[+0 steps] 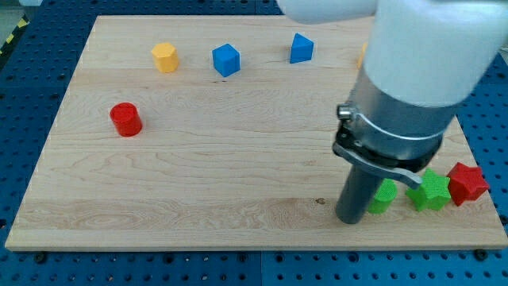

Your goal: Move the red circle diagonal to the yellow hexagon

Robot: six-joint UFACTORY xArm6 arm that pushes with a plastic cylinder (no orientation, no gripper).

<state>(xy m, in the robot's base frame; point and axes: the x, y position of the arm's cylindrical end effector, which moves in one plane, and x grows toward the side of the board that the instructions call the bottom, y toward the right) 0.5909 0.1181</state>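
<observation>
Resting near the tabletop's (238,183) bottom right corner, my tip (350,220) touches the wood just left of a green block (383,196), shape partly hidden behind the rod. No jaws on this rig, only the rod, so nothing is grasped. Green star (431,191) sits just right of that block; red star (467,183) beside it at the right edge. Red circle (125,119) stands well apart, near the left edge, alone. Yellow hexagon (165,57) lies near the top edge, up and right of the red circle. Blue cube (226,59) just right of the hexagon; another blue block (302,48) farther right along the top edge. A sliver of orange block (362,54) shows beside the arm housing, shape unclear.
</observation>
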